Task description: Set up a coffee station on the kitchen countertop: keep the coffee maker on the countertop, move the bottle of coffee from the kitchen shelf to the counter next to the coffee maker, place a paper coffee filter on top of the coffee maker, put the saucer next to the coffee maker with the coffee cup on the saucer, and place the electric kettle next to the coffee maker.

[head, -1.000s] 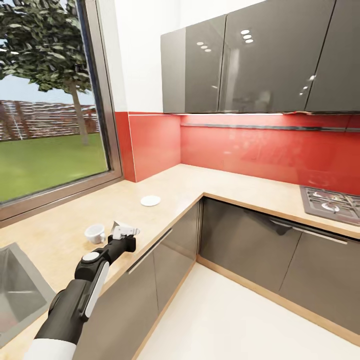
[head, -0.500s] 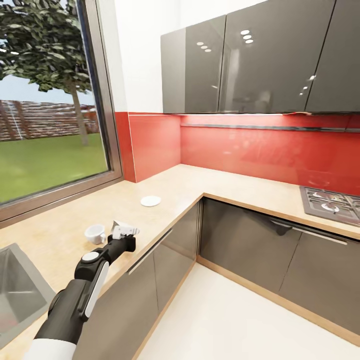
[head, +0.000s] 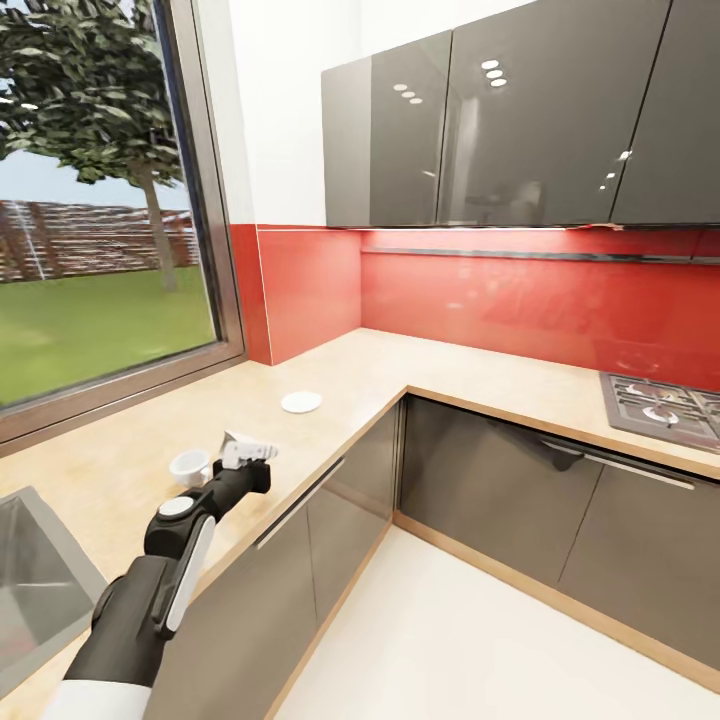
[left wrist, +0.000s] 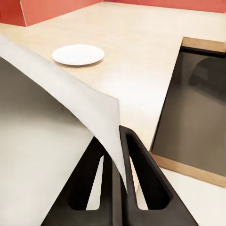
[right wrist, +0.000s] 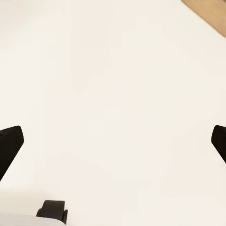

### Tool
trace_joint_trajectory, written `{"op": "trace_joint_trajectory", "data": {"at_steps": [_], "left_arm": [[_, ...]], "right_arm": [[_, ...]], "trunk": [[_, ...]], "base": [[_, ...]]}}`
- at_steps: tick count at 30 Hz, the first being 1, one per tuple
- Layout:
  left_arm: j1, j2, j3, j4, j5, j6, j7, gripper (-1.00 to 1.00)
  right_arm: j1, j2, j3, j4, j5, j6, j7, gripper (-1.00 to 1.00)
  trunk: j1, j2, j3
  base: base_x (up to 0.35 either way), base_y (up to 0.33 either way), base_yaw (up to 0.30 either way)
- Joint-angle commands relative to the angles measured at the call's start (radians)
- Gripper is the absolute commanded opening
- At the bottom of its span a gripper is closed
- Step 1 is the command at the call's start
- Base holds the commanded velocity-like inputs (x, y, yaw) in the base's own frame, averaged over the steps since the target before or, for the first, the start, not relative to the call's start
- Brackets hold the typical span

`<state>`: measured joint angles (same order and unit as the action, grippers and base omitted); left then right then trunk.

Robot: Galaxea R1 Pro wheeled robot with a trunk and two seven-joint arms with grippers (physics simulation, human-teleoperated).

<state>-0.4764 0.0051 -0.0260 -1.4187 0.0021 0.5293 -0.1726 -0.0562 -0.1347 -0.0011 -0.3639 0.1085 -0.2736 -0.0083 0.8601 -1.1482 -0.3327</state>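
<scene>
The left gripper [head: 243, 452] is reaching out over the beige countertop [head: 330, 375], its two dark fingers [left wrist: 143, 174] pressed together on a thin white sheet — the paper coffee filter [left wrist: 56, 122]. The filter is fanning up and outward from between the fingers, and in the head view only a small pale corner of it is showing above the gripper's white tip.

Just beside the left gripper, on its window side, the white coffee cup [head: 189, 466] is sitting upright on the countertop, apart from the fingers. Farther ahead of the gripper, toward the red backsplash [head: 520, 300], the white saucer [head: 301, 402] is lying flat on the bare counter, well apart from the cup. Off to the gripper's other side, the counter edge is dropping to dark grey cabinet fronts [head: 500, 490].

The right gripper [right wrist: 113, 141] is pointing down at a pale floor [right wrist: 117, 84], its dark fingertips [right wrist: 10, 146] standing far apart at the two edges of the right wrist view — spread wide and holding nothing.
</scene>
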Motion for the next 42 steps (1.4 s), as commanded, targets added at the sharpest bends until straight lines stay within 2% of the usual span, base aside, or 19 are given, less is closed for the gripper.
{"op": "trace_joint_trajectory", "data": {"at_steps": [1, 7, 11, 16, 29, 42], "left_arm": [[-0.001, 0.000, -0.001, -0.006, -0.004, 0.011, -0.001, -1.00], [-0.001, -0.002, -0.005, -0.020, -0.005, 0.040, 0.015, -1.00], [-0.001, -0.004, -0.008, -0.033, -0.003, 0.046, 0.125, -1.00], [-0.001, -0.022, -0.014, -0.040, -0.002, 0.047, 0.199, -1.00], [-0.001, -0.031, -0.013, -0.042, -0.002, 0.047, 0.220, -1.00], [-0.001, -0.031, -0.007, -0.042, 0.000, 0.045, 0.206, -1.00]], "right_arm": [[-0.001, 0.000, 0.000, 0.000, 0.008, -0.003, -0.001, 1.00], [-0.001, 0.000, 0.000, 0.001, 0.008, -0.003, -0.001, 1.00], [-0.001, 0.000, 0.000, 0.001, 0.008, -0.003, -0.001, 1.00], [-0.001, 0.000, 0.000, 0.001, 0.008, -0.003, -0.001, 1.00], [-0.001, 0.000, 0.000, 0.001, 0.008, -0.003, -0.001, 1.00], [-0.001, 0.000, 0.000, 0.000, 0.008, -0.003, -0.001, 1.00]], "trunk": [[0.000, -0.001, -0.001], [0.000, -0.001, -0.001], [0.000, -0.001, -0.001], [0.000, -0.001, -0.001], [0.000, -0.001, -0.001], [0.000, -0.001, -0.001]], "base": [[0.000, 0.000, 0.000], [0.000, 0.000, 0.000], [0.000, 0.000, 0.000], [0.000, 0.000, 0.000], [0.000, 0.000, 0.000], [0.000, 0.000, 0.000]]}}
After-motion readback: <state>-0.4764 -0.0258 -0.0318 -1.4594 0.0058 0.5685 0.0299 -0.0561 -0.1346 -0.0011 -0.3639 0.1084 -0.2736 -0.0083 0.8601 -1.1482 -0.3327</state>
